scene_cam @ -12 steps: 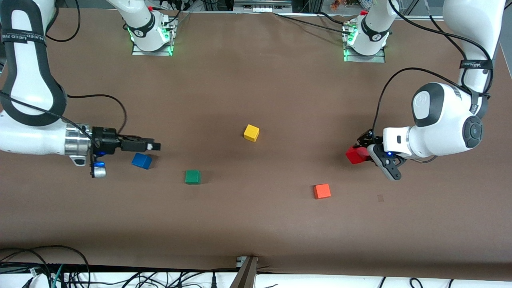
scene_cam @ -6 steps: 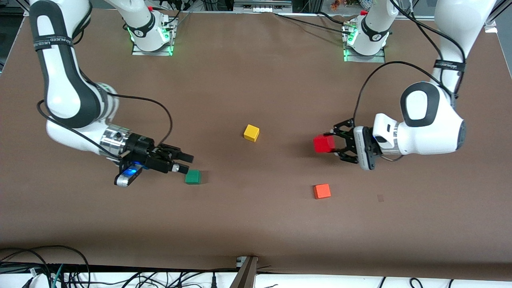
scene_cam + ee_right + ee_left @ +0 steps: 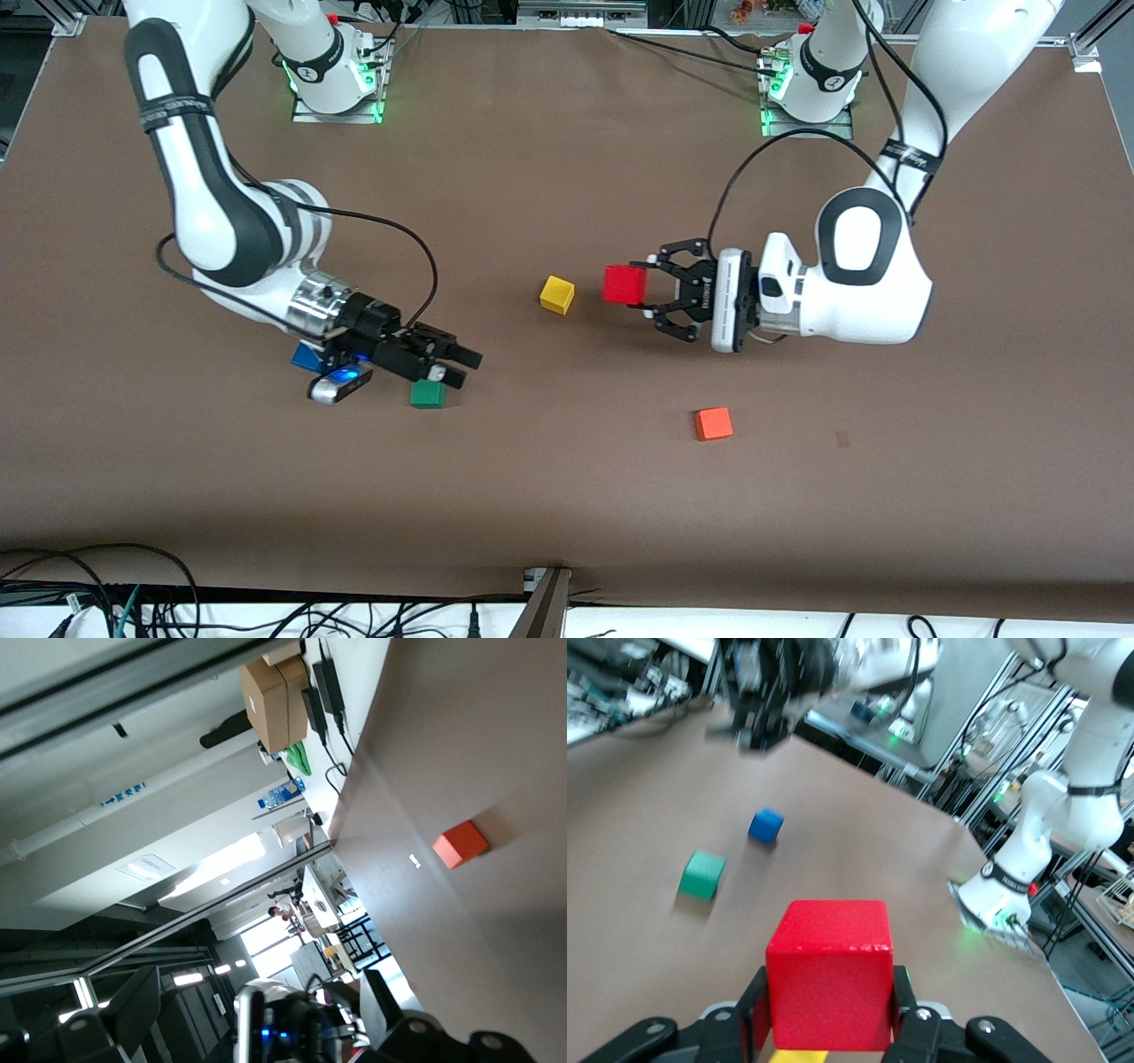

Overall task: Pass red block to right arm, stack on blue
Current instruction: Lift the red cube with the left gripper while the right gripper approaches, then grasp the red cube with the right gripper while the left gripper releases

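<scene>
The right gripper (image 3: 462, 366) has swung out toward the middle of the table and is now hanging with its fingers spread wide over the green block (image 3: 428, 393), holding nothing. The blue block (image 3: 306, 357) is sitting on the table partly hidden under that arm's wrist. Next along are the yellow block (image 3: 557, 294) and, just beside it in the air, the red block (image 3: 625, 284) — a clean, deep-red cube with sharp edges, pinched squarely in the left gripper (image 3: 654, 285), which has carried it in from the left arm's end. Both arms are converging, so the handover looks close — the stacking is not yet begun. The orange block (image 3: 713, 424) is lying untouched.
</scene>
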